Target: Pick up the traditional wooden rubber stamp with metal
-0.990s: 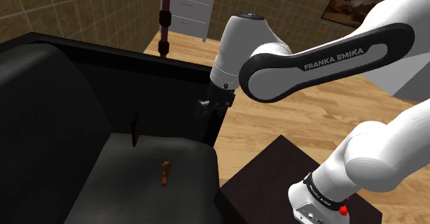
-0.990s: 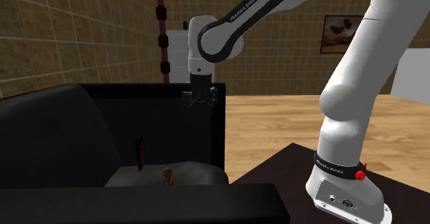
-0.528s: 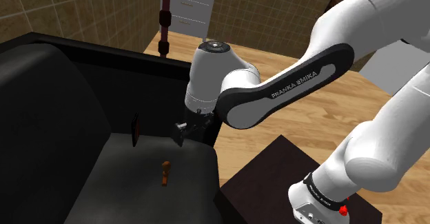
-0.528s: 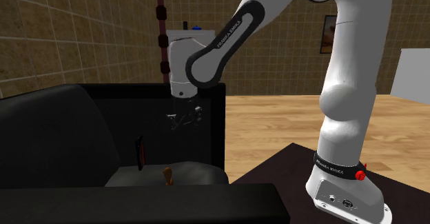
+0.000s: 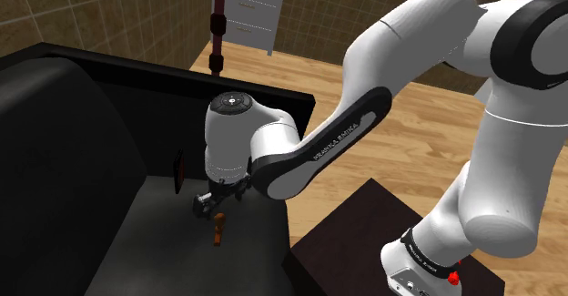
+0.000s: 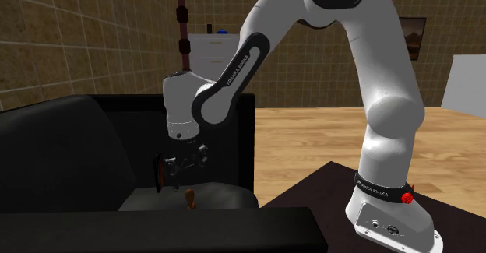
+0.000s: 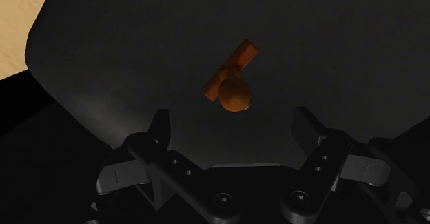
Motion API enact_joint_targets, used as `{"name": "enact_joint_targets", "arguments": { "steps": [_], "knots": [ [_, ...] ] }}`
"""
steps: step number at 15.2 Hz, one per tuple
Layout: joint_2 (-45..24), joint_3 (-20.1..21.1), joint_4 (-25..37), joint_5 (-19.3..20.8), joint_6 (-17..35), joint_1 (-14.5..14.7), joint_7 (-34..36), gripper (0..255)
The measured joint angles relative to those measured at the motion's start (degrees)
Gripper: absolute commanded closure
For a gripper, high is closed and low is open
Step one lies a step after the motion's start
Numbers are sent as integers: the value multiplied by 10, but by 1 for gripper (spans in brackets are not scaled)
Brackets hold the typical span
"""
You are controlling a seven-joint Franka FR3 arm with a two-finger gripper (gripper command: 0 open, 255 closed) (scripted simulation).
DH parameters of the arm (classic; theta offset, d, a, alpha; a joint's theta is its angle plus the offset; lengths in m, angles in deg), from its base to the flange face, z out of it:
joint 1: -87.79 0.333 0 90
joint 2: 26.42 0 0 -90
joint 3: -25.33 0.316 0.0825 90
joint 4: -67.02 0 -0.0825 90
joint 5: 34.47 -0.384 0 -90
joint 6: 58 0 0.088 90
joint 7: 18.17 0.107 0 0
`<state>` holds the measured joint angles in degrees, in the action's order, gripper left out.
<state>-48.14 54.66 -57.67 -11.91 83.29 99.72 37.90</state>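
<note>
Looking at a small orange-brown stamp (image 5: 218, 229) parked on the seat of a black sofa (image 5: 64, 185), low and left of centre in the shoulder view. Seems to stand upright, round knob on top, flat base underneath. Can't make out any metal on it. Same deal in the second exterior view: stamp (image 6: 188, 200) at lower left of centre, poking up off the sofa (image 6: 62, 150) cushion.

Got the gripper (image 5: 211, 208) hanging just above the stamp and a touch to its left in the shoulder view, pointed down at the cushion. Near, but not touching. Right over it in the second exterior view too, gripper (image 6: 185, 172) apart from the knob.

Wide open, going by the wrist view: gripper (image 7: 234, 123) with fingers (image 7: 160, 126) spread well apart and nothing between them. Stamp (image 7: 233, 85) just ahead of the gap, roughly centred between the two fingers, knob facing the camera. Base bar lying on a diagonal to the line between the fingers, neither square to it nor along it.

So, guessing at the next bit: pretty much straight down from here, maybe with a small wrist twist to line up with the base. Probably safer to close low on the handle than on that round knob. Also worth minding a thin dark slab (image 5: 178, 172) standing upright on the seat further left, well apart from the stamp.
</note>
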Motion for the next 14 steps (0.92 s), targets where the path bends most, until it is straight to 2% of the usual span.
{"name": "enact_joint_targets", "arguments": {
  "steps": [8, 9, 14],
  "knots": [
    [-65, -35, 18, 52, 37, 29, 37, 0],
    [-69, -37, 20, 55, 39, 32, 40, 255],
    [-72, -39, 21, 57, 41, 33, 42, 255]
  ]
}}
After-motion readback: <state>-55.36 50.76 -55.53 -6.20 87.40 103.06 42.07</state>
